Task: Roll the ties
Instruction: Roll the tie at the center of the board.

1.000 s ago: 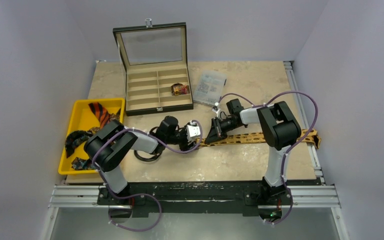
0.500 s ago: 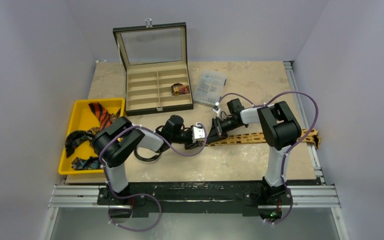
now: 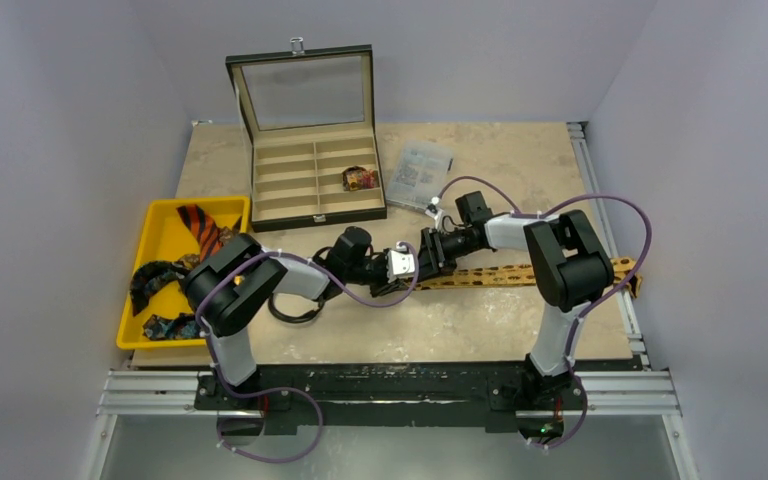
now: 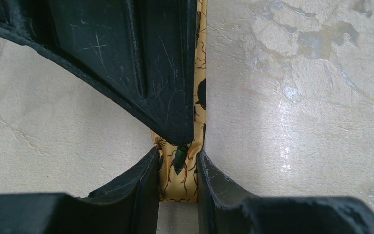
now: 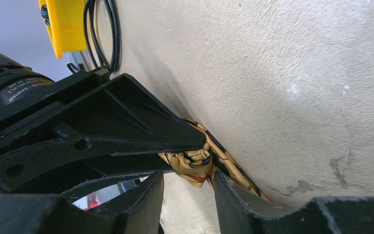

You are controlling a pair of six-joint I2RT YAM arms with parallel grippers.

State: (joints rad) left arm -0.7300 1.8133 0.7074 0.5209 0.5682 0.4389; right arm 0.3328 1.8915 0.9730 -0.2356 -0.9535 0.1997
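The tan-gold tie (image 3: 530,272) with dark spots lies flat across the right of the table. Its left end sits where the two grippers meet. My left gripper (image 3: 406,269) is shut on that end. In the left wrist view (image 4: 177,161) the fabric (image 4: 180,183) is pressed between both fingers. My right gripper (image 3: 427,257) faces it from the right, fingers slightly apart. In the right wrist view (image 5: 189,178) a bunched fold of the tie (image 5: 195,168) sits at the tips, touching only the right finger. The other ties lie in the yellow tray.
A yellow tray (image 3: 185,202) at the left holds an orange black-striped tie (image 3: 200,225) and dark ties (image 3: 150,280). An open compartment box (image 3: 320,218) stands at the back with one rolled tie (image 3: 360,178) inside. There is a clear packet (image 3: 425,172) and a black cable loop (image 3: 290,310).
My left gripper moved right to the tie's left end and met the right gripper. The right gripper's jaws widened. The tie's far right end stayed where it was.
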